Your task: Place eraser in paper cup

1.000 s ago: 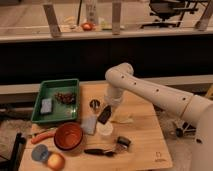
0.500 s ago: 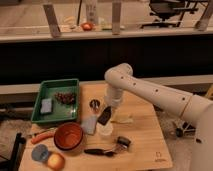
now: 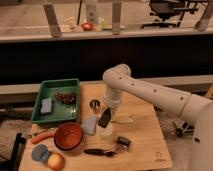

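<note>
My gripper (image 3: 105, 118) hangs from the white arm (image 3: 150, 95) over the middle of the wooden table. It is shut on the eraser (image 3: 105, 119), a small black block held tilted. The eraser's lower end is just above the rim of the paper cup (image 3: 105, 132), a short white cup standing upright right below the gripper. I cannot tell whether the eraser touches the cup.
A small metal cup (image 3: 95, 104) stands behind-left of the gripper. A grey pad (image 3: 90, 124) and an orange bowl (image 3: 68, 136) lie left of the paper cup. A black-handled tool (image 3: 97, 151) and a clip-like object (image 3: 122, 143) lie in front. A green tray (image 3: 55, 87) is at the back left.
</note>
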Robot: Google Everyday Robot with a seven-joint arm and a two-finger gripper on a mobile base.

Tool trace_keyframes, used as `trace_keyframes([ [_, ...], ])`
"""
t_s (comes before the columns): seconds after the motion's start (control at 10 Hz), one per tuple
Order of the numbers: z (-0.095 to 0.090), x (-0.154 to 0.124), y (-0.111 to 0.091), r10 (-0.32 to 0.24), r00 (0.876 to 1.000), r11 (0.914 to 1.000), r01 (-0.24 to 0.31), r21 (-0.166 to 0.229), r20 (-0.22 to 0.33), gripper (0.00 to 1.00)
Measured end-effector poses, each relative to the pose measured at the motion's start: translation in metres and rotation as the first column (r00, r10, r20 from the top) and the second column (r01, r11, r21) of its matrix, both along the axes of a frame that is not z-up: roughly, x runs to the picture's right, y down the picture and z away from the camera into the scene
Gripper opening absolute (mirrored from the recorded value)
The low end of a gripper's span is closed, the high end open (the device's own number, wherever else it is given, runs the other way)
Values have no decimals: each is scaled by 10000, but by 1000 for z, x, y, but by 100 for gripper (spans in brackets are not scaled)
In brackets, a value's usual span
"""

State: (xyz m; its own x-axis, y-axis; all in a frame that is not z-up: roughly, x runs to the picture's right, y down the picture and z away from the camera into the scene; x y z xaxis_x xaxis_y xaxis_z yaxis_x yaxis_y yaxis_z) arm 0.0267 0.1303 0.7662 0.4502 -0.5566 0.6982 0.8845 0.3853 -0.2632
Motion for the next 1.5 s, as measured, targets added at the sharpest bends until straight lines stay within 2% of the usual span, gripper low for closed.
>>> trace_keyframes([
  [0.3,-6,-2,11,-443,9986,9989,447,-149,272,0],
  [0.7,-17,-7,24,-1030,9927,9945,1041,-141,627,0],
  [1.3,-28,-10,28,-1504,9846,9883,1519,-102,891,0],
  [1.5,-30,-10,28,-1549,9830,9874,1573,-172,988,14],
])
